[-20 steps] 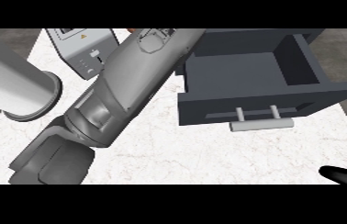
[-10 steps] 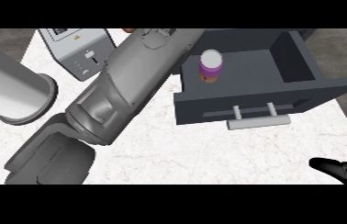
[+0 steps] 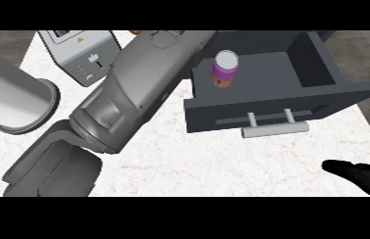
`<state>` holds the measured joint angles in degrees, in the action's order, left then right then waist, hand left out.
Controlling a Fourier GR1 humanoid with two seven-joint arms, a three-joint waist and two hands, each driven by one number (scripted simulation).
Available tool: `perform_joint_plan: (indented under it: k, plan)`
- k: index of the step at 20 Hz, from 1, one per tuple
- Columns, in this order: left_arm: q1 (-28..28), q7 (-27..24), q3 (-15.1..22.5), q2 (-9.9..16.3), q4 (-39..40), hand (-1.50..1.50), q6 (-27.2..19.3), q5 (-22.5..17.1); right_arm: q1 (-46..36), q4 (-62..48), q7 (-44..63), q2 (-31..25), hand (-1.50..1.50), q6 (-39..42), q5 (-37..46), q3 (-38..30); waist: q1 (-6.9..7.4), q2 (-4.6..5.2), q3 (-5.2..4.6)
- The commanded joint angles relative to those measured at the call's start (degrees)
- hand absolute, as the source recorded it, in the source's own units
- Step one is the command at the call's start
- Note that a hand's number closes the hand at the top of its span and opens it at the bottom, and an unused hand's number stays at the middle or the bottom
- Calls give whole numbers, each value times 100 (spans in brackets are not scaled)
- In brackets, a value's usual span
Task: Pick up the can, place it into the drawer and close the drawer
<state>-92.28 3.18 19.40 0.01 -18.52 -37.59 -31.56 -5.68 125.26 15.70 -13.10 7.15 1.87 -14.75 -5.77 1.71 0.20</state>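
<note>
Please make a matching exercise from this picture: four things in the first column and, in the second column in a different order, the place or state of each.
Things:
1. can
2. drawer
3. toaster
4. right hand

Places or states:
A. at the lower right edge of the view
B. pulled open, handle toward the robot
C. standing upright inside the drawer
D. on the counter at the upper left

Pairs: 1-C, 2-B, 3-D, 4-A

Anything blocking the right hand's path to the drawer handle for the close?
Nothing visible does. The right hand shows at the lower right edge; between it and the drawer handle lies only bare counter. The can stands upright inside the open drawer.
</note>
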Motion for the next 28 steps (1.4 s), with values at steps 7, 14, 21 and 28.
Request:
perform_joint_plan:
  k: [7, 14, 21, 28]
  plan:
    - [-133, -292, -245, -1, 33, -150, -10, -490, -401, -650, -660, -692, -150, 174, 1678, 649, 103, 5, -3]
    - [-354, -263, -177, 0, 204, -150, 10, -421, -1245, -1888, -860, -717, -150, -245, 3138, 1499, 380, -40, -8]
    - [-258, -299, -119, 57, 289, -150, 251, -205, -1574, -3513, -1370, -450, -150, -1036, 4436, 2159, 596, -86, -13]
    - [-44, -291, -374, 412, 146, -150, 444, -251, -2286, -5162, -1658, 23, -150, -1904, 5218, 2420, 643, -111, -15]
